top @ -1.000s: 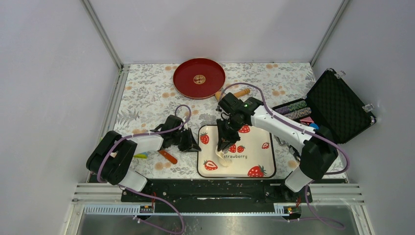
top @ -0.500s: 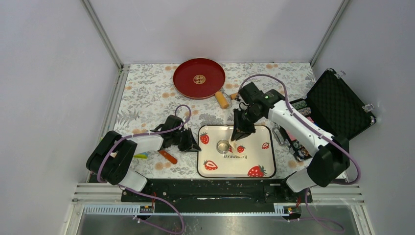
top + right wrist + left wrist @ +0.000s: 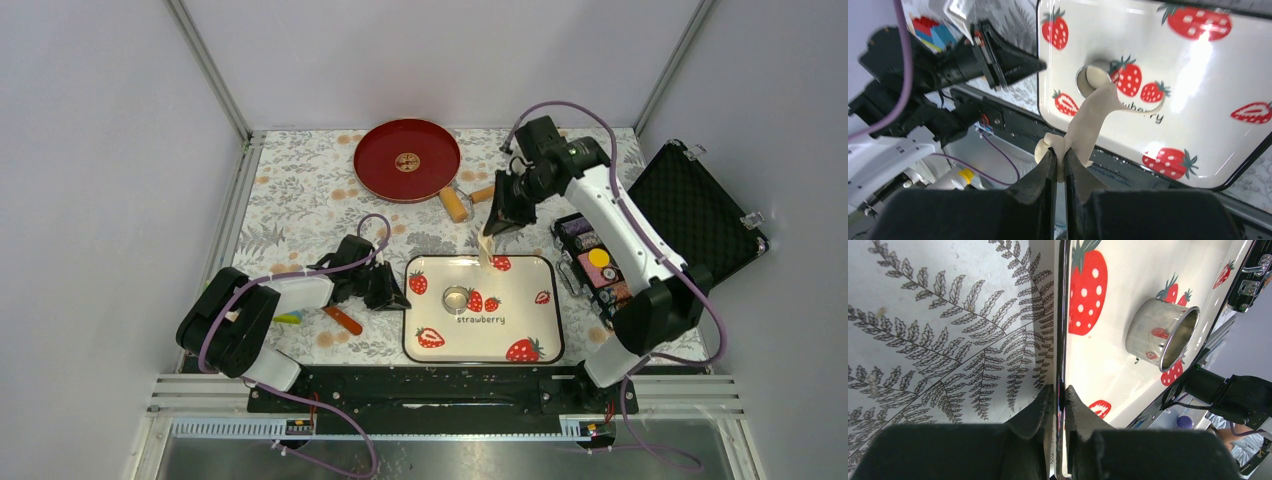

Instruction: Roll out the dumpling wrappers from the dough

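Note:
My right gripper (image 3: pixel 1059 157) is shut on a pale, ragged strip of dough (image 3: pixel 1088 120). The strip hangs from the gripper (image 3: pixel 494 230) above the far edge of the strawberry tray (image 3: pixel 500 335). On the tray stands a small metal ring cutter (image 3: pixel 456 298), also in the left wrist view (image 3: pixel 1163 332). No dough lies inside the ring. My left gripper (image 3: pixel 1060 390) is shut on the tray's left rim (image 3: pixel 1062 315) and sits low at the tray's left side (image 3: pixel 393 292).
A red plate (image 3: pixel 407 160) lies at the back, with a wooden rolling pin (image 3: pixel 463 201) beside it. An open black case (image 3: pixel 690 215) with coloured chips (image 3: pixel 597 262) stands at the right. An orange-handled tool (image 3: pixel 343 320) lies left of the tray.
My right arm lifted the dough strip off the tray and carried it back and to the right, which uncovered the ring cutter. The left arm has not moved.

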Controlling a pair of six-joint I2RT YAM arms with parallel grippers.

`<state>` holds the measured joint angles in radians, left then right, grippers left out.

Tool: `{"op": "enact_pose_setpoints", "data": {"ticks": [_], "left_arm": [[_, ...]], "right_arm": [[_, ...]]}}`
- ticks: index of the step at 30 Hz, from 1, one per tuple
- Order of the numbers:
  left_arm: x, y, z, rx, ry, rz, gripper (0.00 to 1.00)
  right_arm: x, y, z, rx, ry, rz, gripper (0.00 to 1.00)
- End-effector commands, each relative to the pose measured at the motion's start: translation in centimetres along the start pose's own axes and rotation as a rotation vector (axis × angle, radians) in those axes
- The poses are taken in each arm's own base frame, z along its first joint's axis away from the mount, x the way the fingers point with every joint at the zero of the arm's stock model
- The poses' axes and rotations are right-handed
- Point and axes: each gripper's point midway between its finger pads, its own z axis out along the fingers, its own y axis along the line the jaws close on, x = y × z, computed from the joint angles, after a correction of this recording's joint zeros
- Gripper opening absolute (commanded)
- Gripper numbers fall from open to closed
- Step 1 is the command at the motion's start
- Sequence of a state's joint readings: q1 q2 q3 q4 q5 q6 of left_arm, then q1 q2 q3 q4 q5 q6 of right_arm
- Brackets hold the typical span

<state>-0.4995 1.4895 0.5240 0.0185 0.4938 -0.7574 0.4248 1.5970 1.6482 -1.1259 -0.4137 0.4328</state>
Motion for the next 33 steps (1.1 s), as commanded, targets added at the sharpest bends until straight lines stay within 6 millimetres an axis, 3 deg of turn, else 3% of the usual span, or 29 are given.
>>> {"op": "enact_pose_setpoints", "data": {"ticks": [1,10,19,22,27,31,33], "left_arm": [[0.7,2.2,0.5,-0.098,0.012,-0.007,0.0],[0.7,2.2,0.5,-0.098,0.012,-0.005,0.0],[0.7,2.2,0.5,-0.099,0.009,-0.007,0.0],[0.7,2.2,0.5,-0.098,0.01,-0.006,0.0],[0.7,2.2,0.5,-0.098,0.009,-0.007,0.0],[0.7,2.2,0.5,-0.098,0.007,-0.007,0.0],[0.6,2.2,0.5,-0.097,0.006,-0.006,0.0]], "right_arm": [[-2.9,0.2,-1.0,-0.028,-0.014,-0.002,0.05],[-9.9,-1.3,-0.5,-0.001,-0.064,0.047,0.06],[-15.0,-6.5,4.1,0.099,-0.044,0.111,0.06],[-15.7,-9.2,5.9,0.192,-0.032,0.117,0.08],[-15.3,-13.6,9.0,0.319,0.038,0.13,0.1],[-14.4,-17.1,9.6,0.465,0.07,0.103,0.13],[-14.0,-18.3,9.8,0.516,0.087,0.106,0.21]]}}
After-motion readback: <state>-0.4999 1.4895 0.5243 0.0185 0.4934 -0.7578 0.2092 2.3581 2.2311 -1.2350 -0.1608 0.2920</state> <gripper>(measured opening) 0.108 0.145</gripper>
